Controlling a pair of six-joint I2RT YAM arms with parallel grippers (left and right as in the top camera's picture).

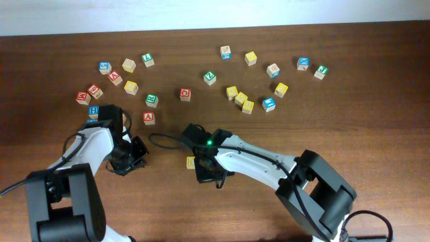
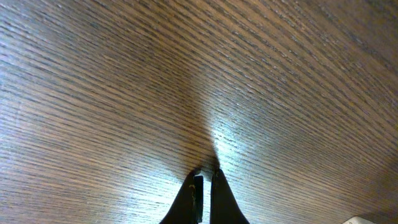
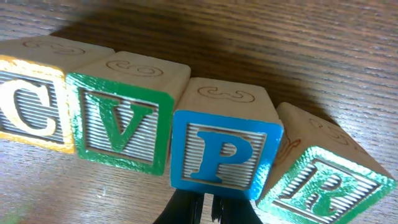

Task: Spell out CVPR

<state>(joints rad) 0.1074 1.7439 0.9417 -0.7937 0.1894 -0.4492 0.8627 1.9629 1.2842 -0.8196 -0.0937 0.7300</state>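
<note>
C cube (image 3: 28,109), V cube (image 3: 121,124), P cube (image 3: 221,155), R cube (image 3: 326,186) stand side by side, left to right, on table (image 3: 261,37); R cube skewed. Just near of P cube: right gripper (image 3: 205,202) clenched, empty. Leftward: left gripper (image 2: 207,177) clenched, empty.

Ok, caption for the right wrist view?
Yellow C, green V, blue P and green R wooden cubes in a row, ahead of the shut end effector.

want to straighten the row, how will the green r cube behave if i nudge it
The R cube looks like rigid wood with flat faces, so it should slide, not roll. It sits skewed beside the P cube, so an off-centre push would probably spin it or bump that neighbour.
</note>
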